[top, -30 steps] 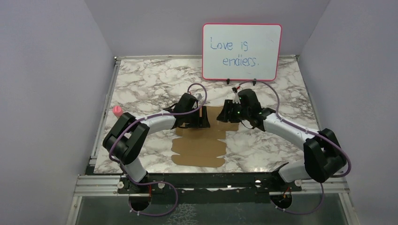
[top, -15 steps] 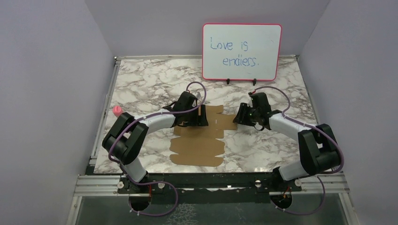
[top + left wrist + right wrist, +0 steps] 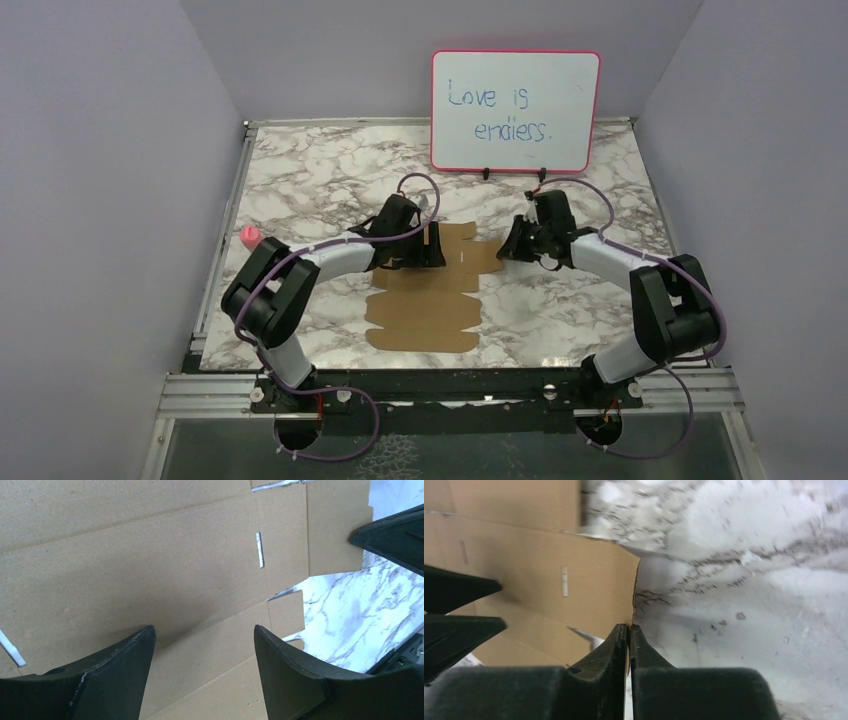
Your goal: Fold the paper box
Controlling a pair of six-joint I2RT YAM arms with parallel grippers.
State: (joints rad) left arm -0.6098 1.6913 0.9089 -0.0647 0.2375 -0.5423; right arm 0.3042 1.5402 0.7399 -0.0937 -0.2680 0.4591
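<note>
From above, the box (image 3: 425, 305) is seen as a flat sheet on the table (image 3: 300, 170), with an arm at each side of its far end. In the left wrist view the left gripper (image 3: 202, 645) is shown spread apart over the box. Only in the right wrist view is the right gripper (image 3: 629, 630) shown pinched on a flap's edge.

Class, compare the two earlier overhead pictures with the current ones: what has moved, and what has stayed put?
The right gripper pulled back rightward off the paper box and now sits, jaws shut, at its right edge. It pinches the flap. The left gripper stayed open over the sheet's far part, and the sheet stayed flat in place.
</note>
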